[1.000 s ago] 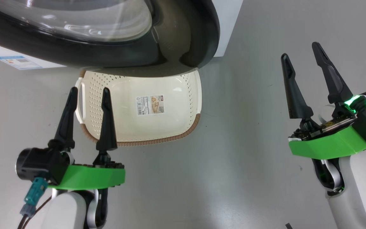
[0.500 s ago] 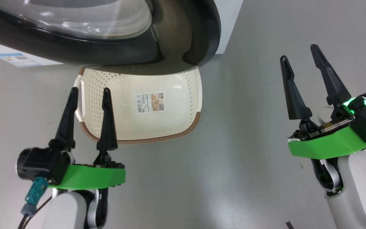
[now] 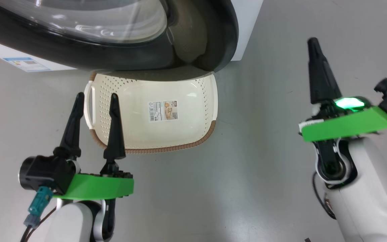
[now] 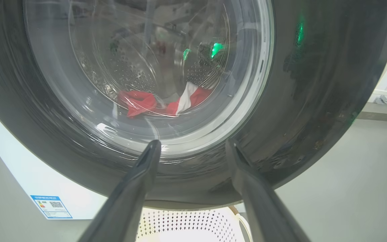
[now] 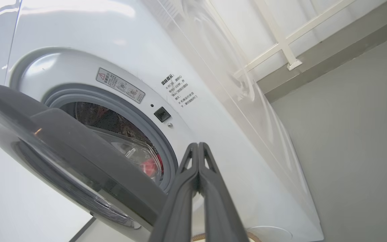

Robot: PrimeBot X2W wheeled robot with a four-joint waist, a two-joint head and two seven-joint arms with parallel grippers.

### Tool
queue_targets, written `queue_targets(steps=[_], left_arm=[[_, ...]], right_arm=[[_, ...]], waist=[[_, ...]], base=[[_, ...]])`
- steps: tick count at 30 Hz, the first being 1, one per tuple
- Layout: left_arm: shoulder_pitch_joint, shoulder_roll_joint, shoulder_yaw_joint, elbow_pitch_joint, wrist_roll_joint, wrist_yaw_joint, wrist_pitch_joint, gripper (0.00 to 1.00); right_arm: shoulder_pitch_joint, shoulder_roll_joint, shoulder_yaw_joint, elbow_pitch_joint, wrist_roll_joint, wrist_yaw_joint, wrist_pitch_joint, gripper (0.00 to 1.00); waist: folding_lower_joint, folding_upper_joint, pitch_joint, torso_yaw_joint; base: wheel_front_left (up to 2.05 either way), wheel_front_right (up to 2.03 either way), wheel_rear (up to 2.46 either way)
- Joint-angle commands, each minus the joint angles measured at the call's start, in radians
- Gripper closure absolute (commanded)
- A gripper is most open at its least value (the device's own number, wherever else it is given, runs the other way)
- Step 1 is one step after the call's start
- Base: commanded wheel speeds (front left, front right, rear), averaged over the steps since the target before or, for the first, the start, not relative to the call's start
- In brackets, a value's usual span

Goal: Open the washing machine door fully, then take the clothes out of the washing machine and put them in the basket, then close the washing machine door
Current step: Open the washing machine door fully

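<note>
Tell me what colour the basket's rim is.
Brown, on a cream perforated basket; the head view shows it best.

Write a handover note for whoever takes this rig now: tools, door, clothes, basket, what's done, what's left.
Left tool: open, empty, by the left end of the basket.
Right tool: shut on nothing, pointing at the gap behind the washing machine door.
Door: ajar, not fully open, overhanging the basket.
Clothes: red, inside the washing machine.
Basket: on the floor, no clothes in it.
Done: door partly open.
Left: open it fully, move the clothes to the basket, close the door.
</note>
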Motion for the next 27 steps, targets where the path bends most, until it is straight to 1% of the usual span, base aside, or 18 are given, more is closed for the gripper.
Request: queue_targets(steps=[1, 4, 6, 9, 13, 16, 20, 21, 22, 25, 27], left_arm=[[0.012, 0.018, 0.029, -0.023, 0.005, 0.0, -0.008, 0.0], [0.014, 0.018, 0.025, -0.022, 0.005, -0.001, -0.008, 0.0], [0.015, 0.018, 0.023, -0.02, 0.004, 0.0, -0.008, 0.0], [0.016, 0.018, 0.016, -0.018, 0.004, 0.001, -0.008, 0.0], [0.021, 0.018, 0.009, -0.015, -0.001, 0.002, -0.008, 0.0], [0.028, 0.018, 0.004, -0.012, -0.001, 0.002, -0.008, 0.0], [0.034, 0.018, 0.0, -0.012, 0.001, 0.003, -0.008, 0.0], [0.034, 0.018, 0.0, -0.012, 0.001, 0.004, -0.008, 0.0], [0.033, 0.018, 0.0, -0.013, 0.002, 0.004, -0.008, 0.0], [0.03, 0.018, 0.001, -0.014, 0.002, 0.006, -0.008, 0.0], [0.027, 0.018, 0.0, -0.014, 0.001, 0.008, -0.008, 0.0]], right_arm=[[-0.025, 0.015, 0.043, -0.006, 0.075, 0.003, -0.005, 1.0], [-0.092, 0.001, 0.106, 0.031, 0.284, 0.003, 0.001, 1.0], [-0.14, -0.005, 0.128, 0.035, 0.439, 0.003, 0.039, 1.0], [-0.206, -0.017, 0.139, 0.036, 0.626, 0.003, 0.128, 1.0], [-0.273, -0.01, 0.122, 0.069, 0.845, 0.003, 0.3, 1.0], [-0.319, -0.006, 0.111, 0.107, 0.945, 0.003, 0.42, 1.0], [-0.377, -0.005, 0.118, 0.174, 1.041, 0.003, 0.585, 1.0], [-0.394, -0.008, 0.122, 0.19, 1.051, 0.003, 0.617, 1.0], [-0.43, -0.012, 0.135, 0.228, 1.075, 0.003, 0.686, 1.0], [-0.483, -0.026, 0.158, 0.273, 1.087, 0.003, 0.772, 1.0], [-0.51, -0.035, 0.168, 0.293, 1.082, 0.003, 0.806, 1.0]], waist=[[0.0, 0.0, -0.002, 0.002], [0.0, 0.0, -0.004, 0.006], [0.0, 0.0, -0.005, 0.008], [0.0, 0.0, -0.006, 0.012], [0.0, 0.0, -0.012, 0.017], [0.0, 0.0, -0.016, 0.024], [0.0, 0.0, -0.017, 0.028], [0.0, 0.0, -0.015, 0.029], [0.0, 0.0, -0.011, 0.029], [0.0, 0.0, -0.003, 0.03], [0.0, 0.0, 0.001, 0.032]], base=[[0.0, 0.0, 0.0], [0.0, 0.0, 0.0], [0.0, 0.0, 0.0], [0.0, 0.0, 0.0], [0.0, 0.0, 0.0], [0.0, 0.0, 0.0], [0.0, 0.0, 0.0], [0.0, 0.0, 0.0], [0.0, 0.0, 0.0], [0.0, 0.0, 0.0], [0.0, 0.0, 0.0]])
